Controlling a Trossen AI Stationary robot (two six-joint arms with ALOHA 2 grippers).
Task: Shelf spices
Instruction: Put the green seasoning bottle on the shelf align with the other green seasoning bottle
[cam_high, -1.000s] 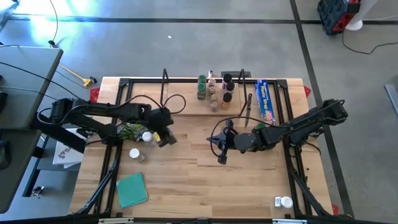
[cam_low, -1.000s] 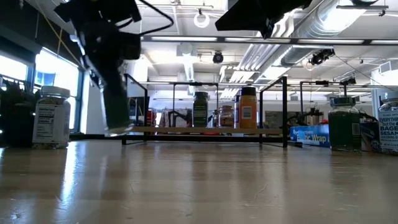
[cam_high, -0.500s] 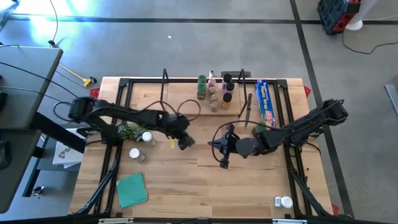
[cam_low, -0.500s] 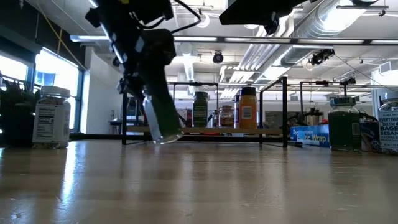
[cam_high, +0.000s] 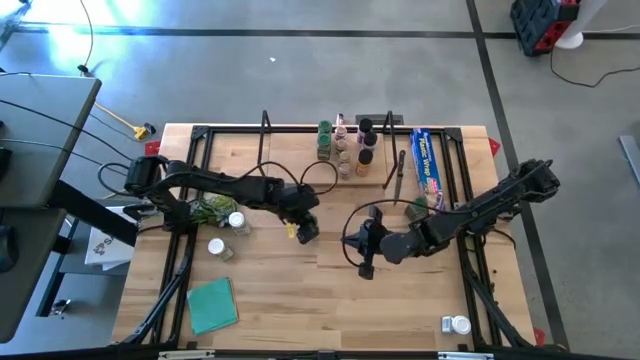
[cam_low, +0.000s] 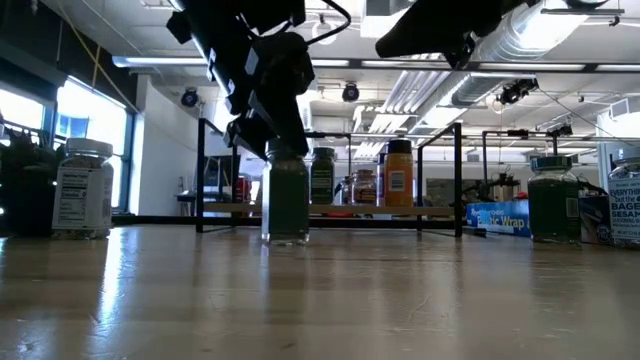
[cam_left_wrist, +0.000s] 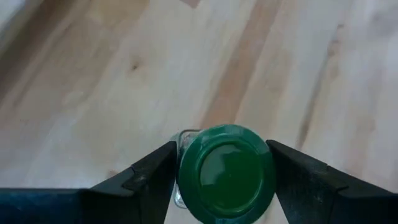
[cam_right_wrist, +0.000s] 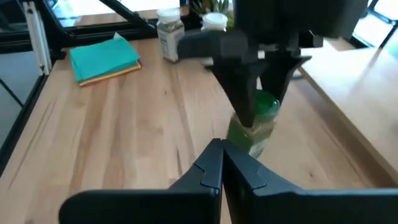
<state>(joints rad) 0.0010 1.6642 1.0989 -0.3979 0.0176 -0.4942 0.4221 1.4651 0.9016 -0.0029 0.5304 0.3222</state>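
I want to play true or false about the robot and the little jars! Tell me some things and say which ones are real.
1. The left gripper holds a green-lidded jar between its fingers. True.
2. That jar is already up on the shelf. False: it stands upright on the table, well in front of the shelf.
3. The right gripper is wide open. False: its fingers are pressed together and hold nothing.
4. A flat teal square lies near the table's front left corner. True.
5. The shelf has no jars on it. False: several jars already stand there.
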